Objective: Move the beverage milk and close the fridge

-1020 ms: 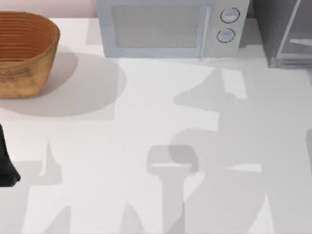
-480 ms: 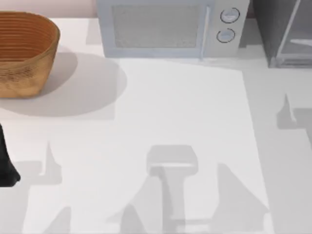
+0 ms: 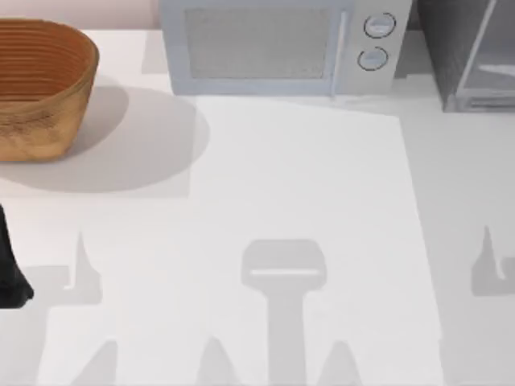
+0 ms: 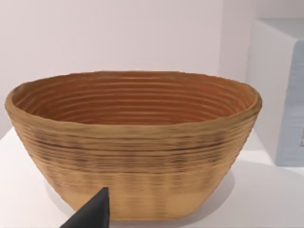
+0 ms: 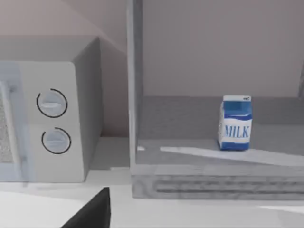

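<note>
The beverage milk (image 5: 235,123), a small blue-and-white carton marked "MILK", stands upright on the floor of the fridge (image 5: 218,185) in the right wrist view. The fridge (image 3: 451,48) is the dark-grey cabinet at the table's back right corner. The pale front edge of its side wall stands at an angle in the top view. A dark part of my right gripper (image 5: 92,211) shows well in front of the fridge, apart from the carton. My left arm (image 3: 12,265) is parked at the table's left edge, and its gripper (image 4: 90,213) faces the basket.
A light-grey microwave (image 3: 278,44) with two round knobs stands at the back, just left of the fridge. It also appears in the right wrist view as the microwave (image 5: 52,123). A woven basket (image 3: 40,84) sits at the back left. Arm shadows cross the white table (image 3: 306,177).
The right arm's shadow has slid off the middle of the table, rightward and toward the front. The left arm, basket, microwave and fridge have not moved.
</note>
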`<state>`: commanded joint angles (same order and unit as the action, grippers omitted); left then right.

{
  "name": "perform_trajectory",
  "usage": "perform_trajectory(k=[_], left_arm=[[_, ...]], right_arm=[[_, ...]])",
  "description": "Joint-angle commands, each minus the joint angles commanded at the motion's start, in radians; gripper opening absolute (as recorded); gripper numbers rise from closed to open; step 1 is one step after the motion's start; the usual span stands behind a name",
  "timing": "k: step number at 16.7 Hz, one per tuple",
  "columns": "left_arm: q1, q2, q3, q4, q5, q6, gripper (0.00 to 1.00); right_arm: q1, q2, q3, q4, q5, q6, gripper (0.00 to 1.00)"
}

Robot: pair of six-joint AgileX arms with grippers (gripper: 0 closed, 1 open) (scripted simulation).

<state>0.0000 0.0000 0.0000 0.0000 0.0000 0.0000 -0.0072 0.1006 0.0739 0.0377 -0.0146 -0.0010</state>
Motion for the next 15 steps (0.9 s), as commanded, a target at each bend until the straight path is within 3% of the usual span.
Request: perform_trajectory(k=[10,15], left_arm=[[0.000,0.000,0.000,0.000,0.000,0.000,1.00],[0.000,0.000,0.000,0.000,0.000,0.000,1.00]], right_arm=[[0.004,-0.106,-0.064,-0.048,0.015,0.001,1.00],[-0.002,-0.245,0.050,-0.262,0.021,0.000,1.00]])
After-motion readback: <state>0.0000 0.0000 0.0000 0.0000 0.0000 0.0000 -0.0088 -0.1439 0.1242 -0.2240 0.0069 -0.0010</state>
